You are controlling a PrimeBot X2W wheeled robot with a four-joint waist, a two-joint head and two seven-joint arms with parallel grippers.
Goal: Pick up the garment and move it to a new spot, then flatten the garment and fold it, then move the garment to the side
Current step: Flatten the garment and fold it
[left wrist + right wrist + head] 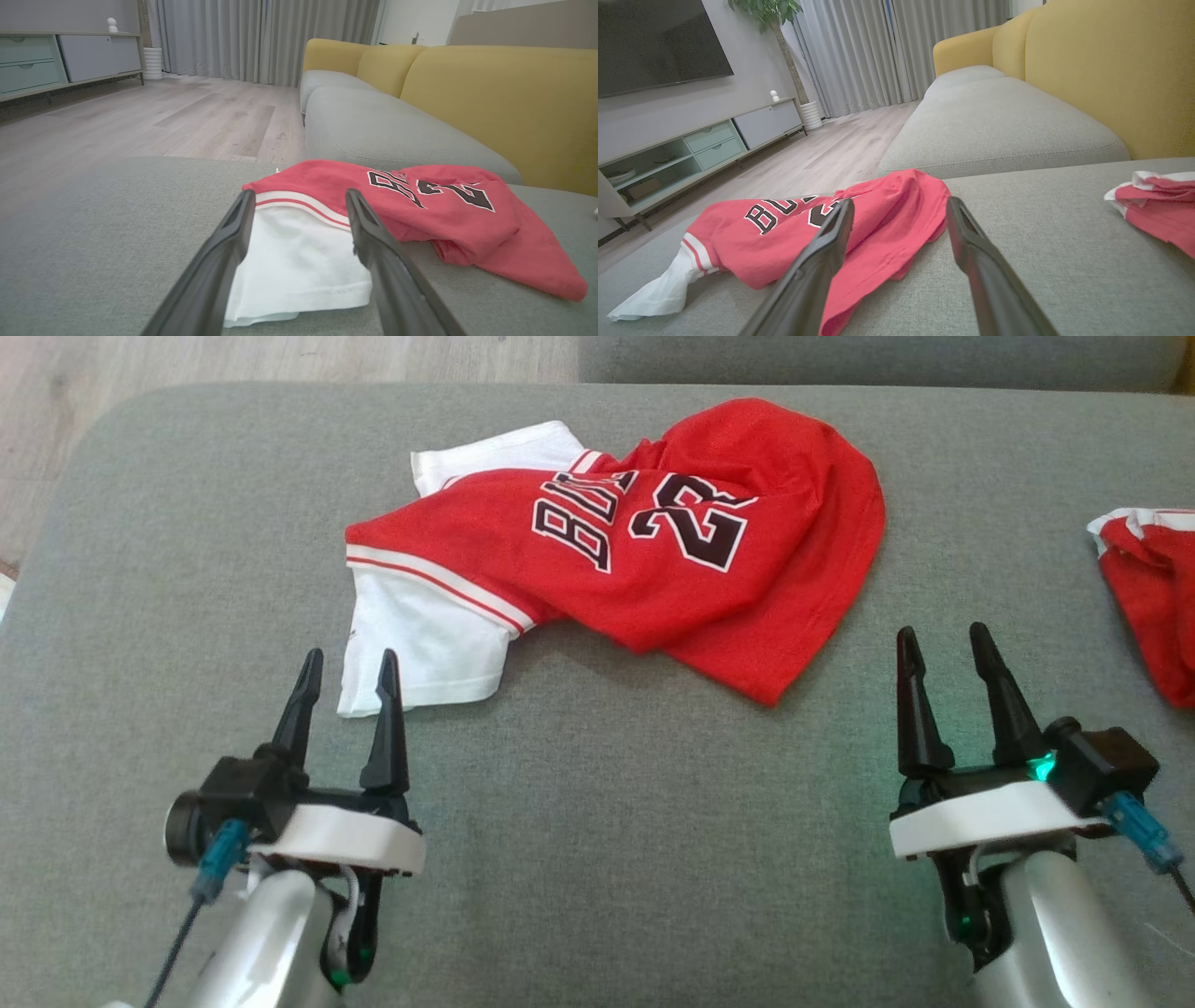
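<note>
The red jersey (635,551) lies crumpled on the grey cushion (597,821), its white sleeve just ahead of the left fingers (385,728). These and the right fingers (915,709) gape wide, holding nothing. To flatten it, I'd pinch sleeve and red hem (opposite ends) — then draw them apart, low and evenly.

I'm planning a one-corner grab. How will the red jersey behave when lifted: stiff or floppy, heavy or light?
Probably floppy: the red jersey lies in soft folds on the grey cushion, so one pinch would likely leave the rest dangling. Likely light: the fabric looks thin. Its white sleeve lies loose and may trail.
</note>
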